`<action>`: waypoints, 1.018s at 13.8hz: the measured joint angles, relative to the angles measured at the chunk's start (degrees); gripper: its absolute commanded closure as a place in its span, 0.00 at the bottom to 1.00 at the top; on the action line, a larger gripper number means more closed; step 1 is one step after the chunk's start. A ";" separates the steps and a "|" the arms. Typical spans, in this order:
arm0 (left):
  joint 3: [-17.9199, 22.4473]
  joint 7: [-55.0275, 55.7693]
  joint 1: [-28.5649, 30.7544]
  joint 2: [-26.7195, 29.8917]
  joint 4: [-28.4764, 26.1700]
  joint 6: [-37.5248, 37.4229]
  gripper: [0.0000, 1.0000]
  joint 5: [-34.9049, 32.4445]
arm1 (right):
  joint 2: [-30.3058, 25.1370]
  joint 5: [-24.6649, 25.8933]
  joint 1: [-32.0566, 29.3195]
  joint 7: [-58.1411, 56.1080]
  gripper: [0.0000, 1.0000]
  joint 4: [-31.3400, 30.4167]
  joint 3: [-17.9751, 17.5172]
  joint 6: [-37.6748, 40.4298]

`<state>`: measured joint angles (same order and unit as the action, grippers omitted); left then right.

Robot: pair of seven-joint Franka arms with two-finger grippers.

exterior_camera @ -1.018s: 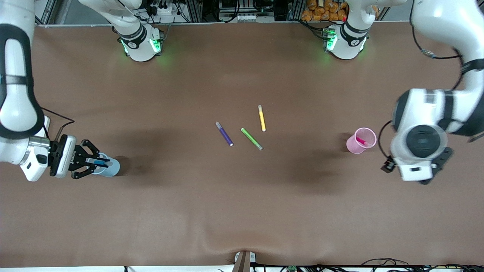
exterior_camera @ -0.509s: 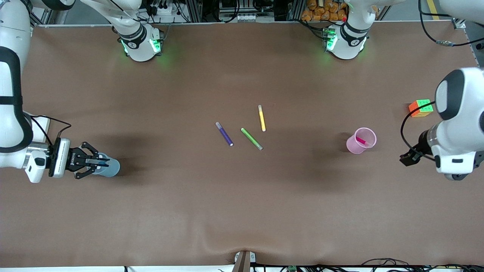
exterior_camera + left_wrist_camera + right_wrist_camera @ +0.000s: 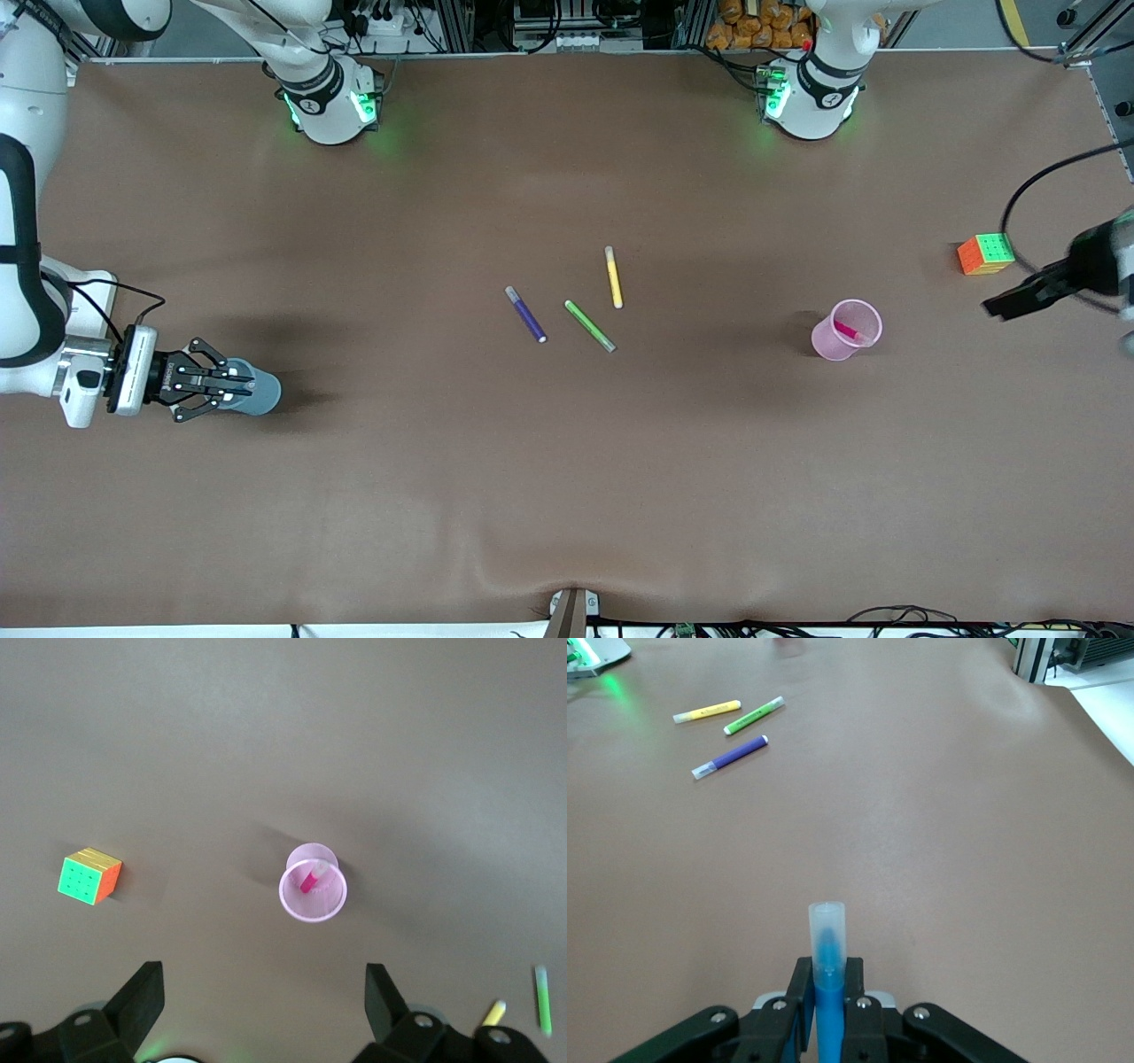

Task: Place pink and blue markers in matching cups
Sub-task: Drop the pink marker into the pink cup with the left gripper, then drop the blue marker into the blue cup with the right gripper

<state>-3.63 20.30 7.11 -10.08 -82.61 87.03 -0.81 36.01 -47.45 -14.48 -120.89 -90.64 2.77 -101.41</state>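
My right gripper (image 3: 236, 387) is shut on the blue marker (image 3: 827, 943), whose pale cap sticks out past the fingertips in the right wrist view. The gripper (image 3: 830, 981) is over the pale blue cup (image 3: 260, 395) at the right arm's end of the table. The cup is hidden in the right wrist view. The pink cup (image 3: 847, 330) stands upright with the pink marker (image 3: 848, 332) inside it. My left gripper (image 3: 263, 1005) is open and empty, high over the table near the pink cup (image 3: 313, 895), with the pink marker (image 3: 308, 879) showing inside.
A purple marker (image 3: 525, 314), a green marker (image 3: 589, 325) and a yellow marker (image 3: 613, 276) lie loose at the table's middle. A Rubik's cube (image 3: 985, 253) sits at the left arm's end of the table, farther from the front camera than the pink cup.
The left arm has swung away from the pink cup toward its end of the table, uncovering the Rubik's cube. The right gripper with the blue marker has shifted slightly at the blue cup.
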 measured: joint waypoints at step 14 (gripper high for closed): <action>-5.55 -15.98 2.16 12.63 -6.54 -4.16 0.00 1.25 | 0.40 -0.35 -1.90 0.15 0.00 0.35 -0.03 1.84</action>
<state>-9.19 4.32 9.27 2.55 -89.15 82.86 0.44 36.41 -47.80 -16.39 -120.74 -90.30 2.73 -99.57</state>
